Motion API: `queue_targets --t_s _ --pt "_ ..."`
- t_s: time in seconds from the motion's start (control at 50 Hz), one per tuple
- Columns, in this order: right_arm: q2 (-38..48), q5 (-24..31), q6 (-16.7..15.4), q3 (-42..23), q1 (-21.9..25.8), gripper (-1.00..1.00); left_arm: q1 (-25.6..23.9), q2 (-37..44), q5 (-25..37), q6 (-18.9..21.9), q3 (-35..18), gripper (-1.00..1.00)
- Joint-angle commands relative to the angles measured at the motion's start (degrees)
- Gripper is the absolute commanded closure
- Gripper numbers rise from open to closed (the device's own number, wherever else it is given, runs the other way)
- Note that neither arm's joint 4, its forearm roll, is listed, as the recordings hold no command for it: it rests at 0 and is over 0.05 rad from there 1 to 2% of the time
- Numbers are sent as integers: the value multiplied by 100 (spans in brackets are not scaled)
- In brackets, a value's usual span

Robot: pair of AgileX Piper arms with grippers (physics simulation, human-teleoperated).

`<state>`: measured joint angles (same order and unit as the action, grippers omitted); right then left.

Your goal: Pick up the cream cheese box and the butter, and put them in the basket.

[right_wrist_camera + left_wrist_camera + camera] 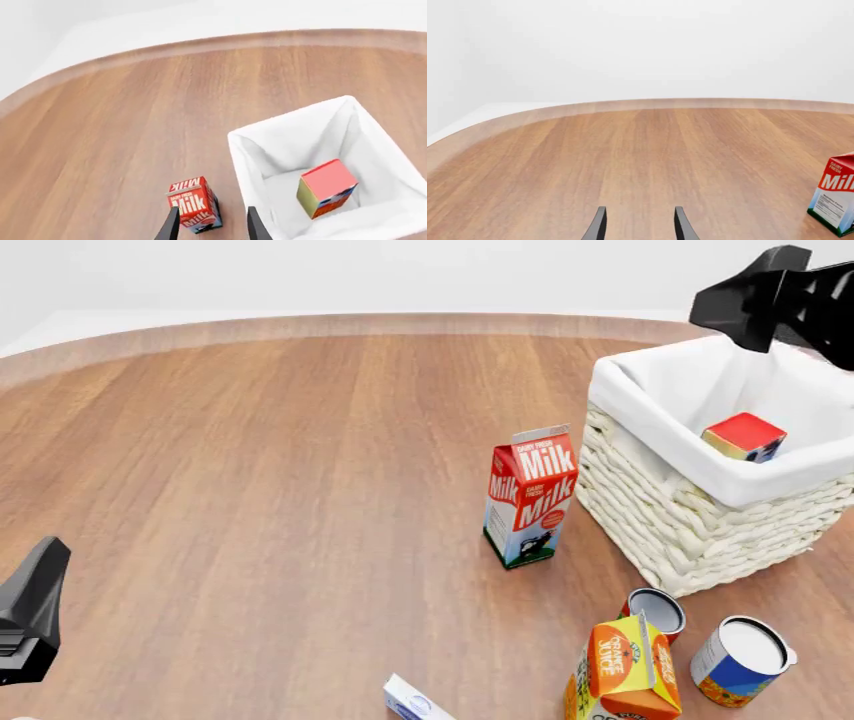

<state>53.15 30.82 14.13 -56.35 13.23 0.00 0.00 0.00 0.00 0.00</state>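
Butter (743, 435) already in basket (667, 515); cream cheese box (416, 702) lies bottom-center, nearer left gripper (639, 225), spread empty; right gripper (210, 222) spread, empty.

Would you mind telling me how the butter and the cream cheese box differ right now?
The butter is red and orange; the cream cheese box is white with pale blue. The butter stands tilted on end inside the basket; the cream cheese box is still on the table at the near edge, partly out of view. Both are small cartons.
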Motion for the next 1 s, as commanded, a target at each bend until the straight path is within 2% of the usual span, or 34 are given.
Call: queue_targets --t_s 0.02,0.4,0.58,0.92,0.94,1.0 --pt "-117 446 -193 -334 545 -100 0 0 0 0 0 -100" --pt "301 444 -430 -552 1686 -100 0 0 0 0 0 -100" --pt "420 778 -612 -971 2057 -100 0 0 0 0 0 -100" --pt "699 790 -699 -1109 2588 -100 0 0 0 0 0 -100" --pt "680 689 -714 -968 2634 -100 0 0 0 0 0 -100" --pt "746 823 -723 -1133 2710 -100 0 0 0 0 0 -100"
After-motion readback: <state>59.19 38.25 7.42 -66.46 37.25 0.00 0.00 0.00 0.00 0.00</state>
